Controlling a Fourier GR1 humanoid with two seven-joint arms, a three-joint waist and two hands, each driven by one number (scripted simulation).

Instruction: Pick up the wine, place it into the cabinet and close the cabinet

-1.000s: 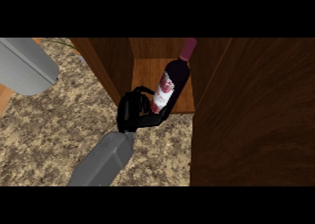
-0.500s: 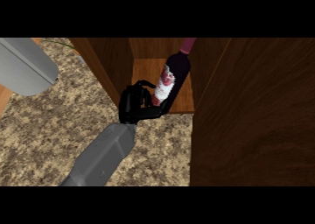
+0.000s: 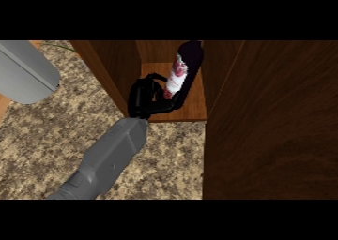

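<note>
Head view, looking steeply down: wine bottle [image 3: 181, 71] stands inside the open cabinet [image 3: 116, 65], base on the cabinet's wooden shelf [image 3: 192, 105], neck leaning toward the cabinet's back, white-and-red label facing outward; one black hand [image 3: 147, 98] reaches into the cabinet opening from the speckled tabletop [image 3: 54, 136], grey forearm trailing down toward the lower edge; which arm it is cannot be told from its position alone, though it enters left of centre, so taken here as the left hand; fingers [image 3: 157, 77] curled round the lower body of the bottle, clamped on it, thumb side hidden behind the glass; a dark wooden panel [image 3: 276, 122], judged to be the cabinet door swung open, stands at the cabinet's right and fills that side of the view; a pale grey rounded object [image 3: 19, 70] lies to the cabinet's left, identity unclear, possibly the other forearm; no second hand visible. Progress, as judged: pick-up done, bottle carried in and seemingly seated on the shelf; left to do: let go of the bottle, draw the hand clear of the opening, swing the door shut; risk is tipping the leaning bottle on release.
</note>
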